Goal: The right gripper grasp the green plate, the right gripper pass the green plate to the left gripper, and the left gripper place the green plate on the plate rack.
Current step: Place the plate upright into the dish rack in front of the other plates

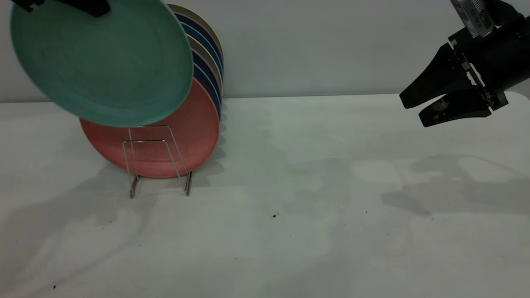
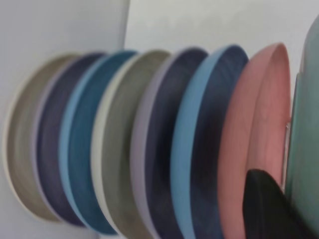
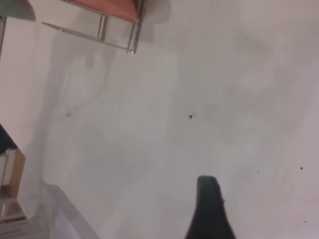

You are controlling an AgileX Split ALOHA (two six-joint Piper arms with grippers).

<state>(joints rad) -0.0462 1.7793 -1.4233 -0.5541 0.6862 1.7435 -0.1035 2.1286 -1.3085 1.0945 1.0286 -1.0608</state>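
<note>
The green plate (image 1: 101, 62) is held in the air at the far left of the counter (image 1: 290, 186), tilted, with its lower edge overlapping the pink plate (image 1: 165, 140) that stands at the near end of the plate rack (image 1: 159, 161). It is carried by its upper rim by the left end effector (image 1: 66, 5), of which only dark shapes at the top of the exterior view are seen; a grip on the plate is judged from how the plate hangs, though the fingers themselves are mostly cut off. In the left wrist view, one black finger (image 2: 269, 209) is seen against the plate's rim, beside the pink plate and a row of blue and grey plates (image 2: 149, 144) already filling the rack. The right end effector (image 1: 451, 99) is held well apart at the far right, above the counter, its jaws parted and empty. The hand-over appears done and the placing is judged to be under way. The risk lies in the remaining slot: only the near wire loops seem free, so a tilted descent could strike the pink plate, ride over a loop, or let the plate slide off the near end onto the counter. A rim-only hold could also allow the plate to swing or slip.
</note>
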